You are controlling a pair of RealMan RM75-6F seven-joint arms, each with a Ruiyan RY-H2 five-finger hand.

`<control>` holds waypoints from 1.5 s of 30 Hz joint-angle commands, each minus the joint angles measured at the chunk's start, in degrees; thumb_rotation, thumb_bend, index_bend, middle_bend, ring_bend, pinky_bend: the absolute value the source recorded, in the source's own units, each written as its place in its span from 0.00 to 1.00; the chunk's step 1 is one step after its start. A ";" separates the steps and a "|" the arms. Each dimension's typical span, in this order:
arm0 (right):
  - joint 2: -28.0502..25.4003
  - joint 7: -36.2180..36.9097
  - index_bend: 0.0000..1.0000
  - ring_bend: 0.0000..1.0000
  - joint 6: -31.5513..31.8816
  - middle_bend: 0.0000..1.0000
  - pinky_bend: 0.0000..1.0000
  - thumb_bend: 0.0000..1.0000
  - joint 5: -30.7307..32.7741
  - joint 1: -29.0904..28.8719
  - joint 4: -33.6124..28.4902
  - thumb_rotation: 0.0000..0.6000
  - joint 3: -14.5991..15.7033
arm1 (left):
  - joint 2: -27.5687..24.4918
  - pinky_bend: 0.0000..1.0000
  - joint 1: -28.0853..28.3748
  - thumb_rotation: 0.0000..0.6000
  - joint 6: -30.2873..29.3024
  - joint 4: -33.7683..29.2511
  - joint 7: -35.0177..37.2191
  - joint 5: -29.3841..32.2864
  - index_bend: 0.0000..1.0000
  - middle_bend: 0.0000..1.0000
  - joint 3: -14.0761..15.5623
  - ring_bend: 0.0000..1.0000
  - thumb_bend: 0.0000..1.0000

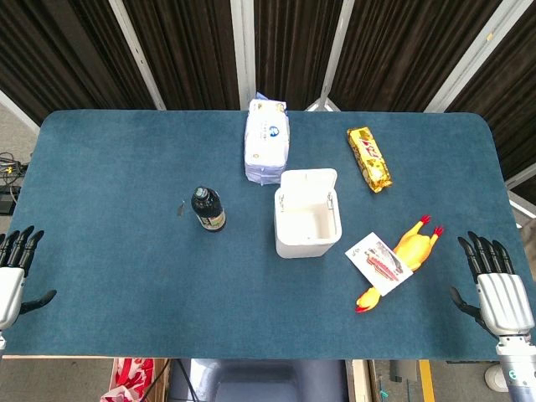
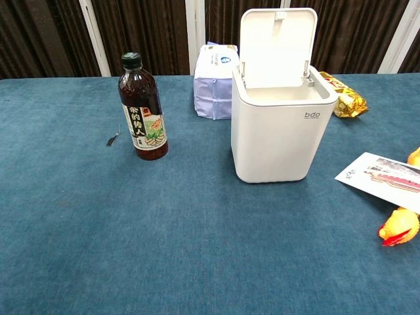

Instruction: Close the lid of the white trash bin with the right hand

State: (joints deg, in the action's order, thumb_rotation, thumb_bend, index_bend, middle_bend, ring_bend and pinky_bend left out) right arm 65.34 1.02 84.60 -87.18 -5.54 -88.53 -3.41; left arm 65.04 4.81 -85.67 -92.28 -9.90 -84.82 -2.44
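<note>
The white trash bin (image 1: 307, 224) (image 2: 281, 134) stands near the middle of the blue table, its lid (image 1: 308, 182) (image 2: 277, 46) raised upright at the far side, inside empty. My right hand (image 1: 499, 289) hovers over the table's near right edge, fingers spread, holding nothing, well to the right of the bin. At the near left edge my left hand (image 1: 15, 272) is also spread and empty. Neither hand shows in the chest view.
A dark sauce bottle (image 1: 208, 208) (image 2: 142, 108) stands left of the bin. A tissue pack (image 1: 267, 139) (image 2: 213, 88) lies behind it. A gold snack bag (image 1: 369, 157) (image 2: 344, 97) is at the back right. A rubber chicken (image 1: 409, 255) (image 2: 400, 223) and a card (image 1: 380, 261) (image 2: 384, 172) lie between bin and right hand.
</note>
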 commanded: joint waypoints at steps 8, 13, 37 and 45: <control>-0.06 0.06 0.00 0.00 0.06 0.00 0.00 0.33 -0.03 0.05 -0.13 1.00 -0.01 | -0.01 0.00 -0.07 1.00 -0.22 -0.05 -0.05 -0.10 0.00 0.00 -0.02 0.00 0.00; -0.16 0.63 0.00 0.00 0.60 0.00 0.00 0.33 -0.22 0.03 -0.87 1.00 -0.35 | -0.01 0.00 -0.17 1.00 -0.36 -0.07 0.10 -0.18 0.00 0.00 0.04 0.00 0.00; -13.11 0.31 0.00 0.84 -25.89 0.70 0.81 0.72 30.64 -21.20 -21.37 1.00 -19.46 | -0.10 0.00 1.19 1.00 2.15 -1.41 0.28 1.22 0.00 0.00 -0.64 0.00 0.00; -14.55 -3.62 0.00 0.87 -34.17 0.74 0.83 0.76 43.72 -30.33 -22.08 1.00 -22.34 | -0.32 0.00 1.70 1.00 3.47 -1.55 1.18 2.45 0.00 0.00 -0.93 0.00 0.00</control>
State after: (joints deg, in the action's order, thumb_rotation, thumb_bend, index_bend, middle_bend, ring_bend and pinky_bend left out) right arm 51.57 -1.00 53.32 -47.05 -32.84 -110.07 -24.55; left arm 64.75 6.44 -82.31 -93.86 -8.81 -82.48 -3.32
